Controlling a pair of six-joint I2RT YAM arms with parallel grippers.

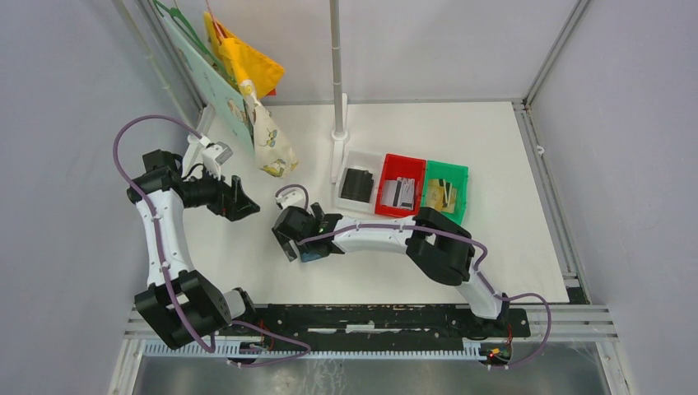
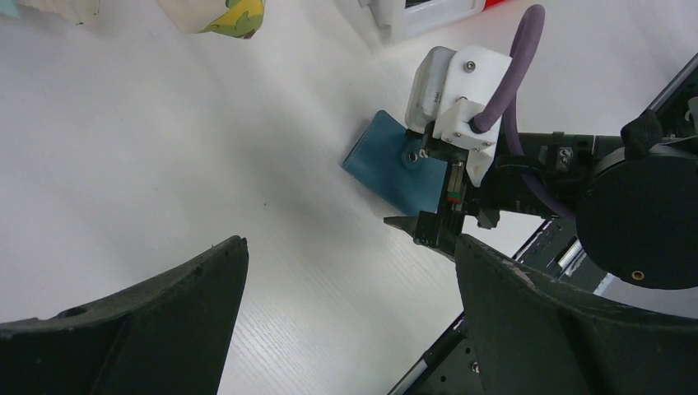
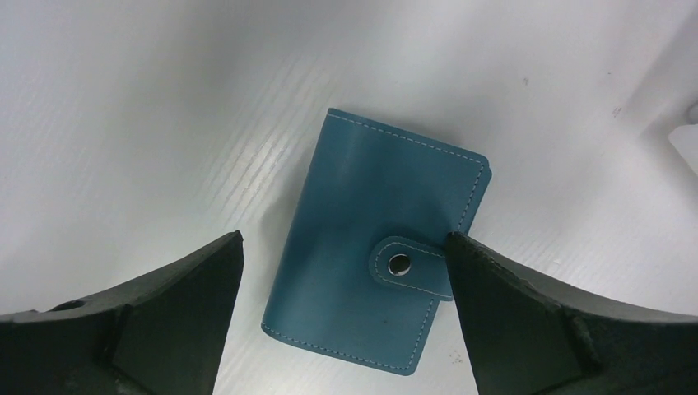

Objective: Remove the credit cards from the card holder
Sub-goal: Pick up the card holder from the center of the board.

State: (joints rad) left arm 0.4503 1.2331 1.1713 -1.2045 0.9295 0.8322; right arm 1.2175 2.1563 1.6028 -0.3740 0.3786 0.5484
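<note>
The card holder (image 3: 354,189) lies flat on the table (image 1: 510,164), toward its front left, folded shut with its tab on top. The right gripper (image 3: 342,247) is above it, one finger on each side of it. The left gripper (image 2: 350,247) is to the left of both, well apart from the holder, over bare table. Behind and to the right of the holder, three bins stand side by side in a row. A flat item (image 1: 356,184) lies in the left bin (image 1: 365,155). The credit cards (image 1: 398,192) lie in the middle bin (image 1: 405,159), with more in the right bin (image 1: 449,165). A pole (image 1: 337,74) stands just behind the left bin. Cloths (image 1: 267,136) hang at the back left.
</note>
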